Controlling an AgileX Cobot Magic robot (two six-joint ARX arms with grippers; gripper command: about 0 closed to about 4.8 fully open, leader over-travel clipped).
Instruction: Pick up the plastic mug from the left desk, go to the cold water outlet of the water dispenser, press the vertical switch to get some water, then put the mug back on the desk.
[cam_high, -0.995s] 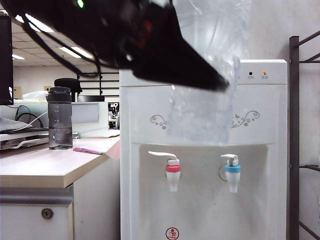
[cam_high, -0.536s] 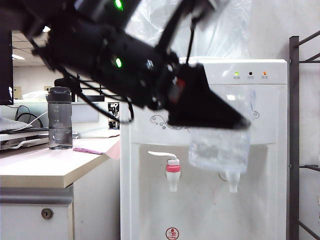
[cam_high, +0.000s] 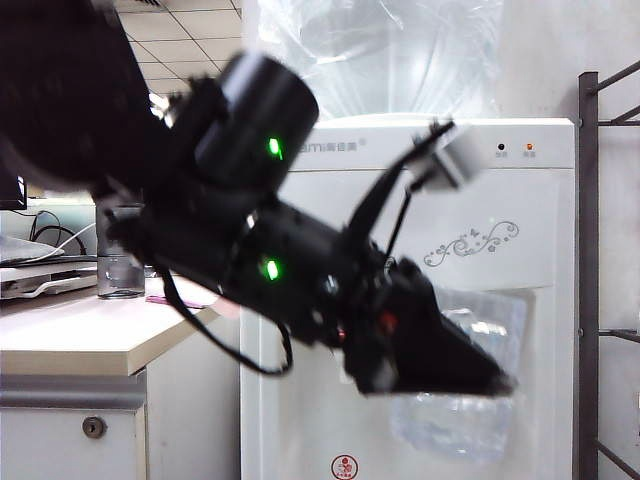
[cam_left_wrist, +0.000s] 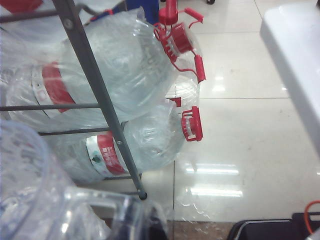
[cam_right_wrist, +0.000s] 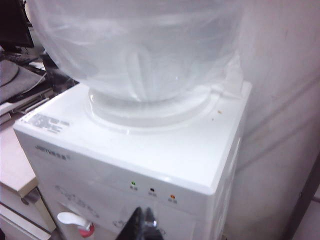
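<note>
The left gripper (cam_high: 478, 378) is clamping tight on the one plastic mug (cam_high: 470, 425), which is hanging in the air in front of the lower part of the water dispenser (cam_high: 520, 250), well apart from the left desk (cam_high: 70, 340). In the left wrist view the mug's crinkled wall is filling the near corner, and beyond it a grey metal rack (cam_left_wrist: 95, 90) is carrying at least three big clear water bottles (cam_left_wrist: 135, 65) with red caps and red label bands, whose print is too blurred to read. The right gripper (cam_right_wrist: 142, 226) is hanging high over the dispenser, pointing down at its front edge; only its dark tips are showing, and they are shut on nothing. Below it three small indicator lights (cam_right_wrist: 152, 189) are sitting in a row, one green, one dark, one orange, and one red-collared tap (cam_right_wrist: 75, 220) is peeking out. One large clear bottle (cam_right_wrist: 140, 45) is standing on top. The grey logo (cam_high: 335, 146) and the label on the top (cam_right_wrist: 47, 122) are both illegible. On the desk one dark bottle (cam_high: 120, 278) is standing, and one round keyhole (cam_high: 94, 427) is showing on the front.
</note>
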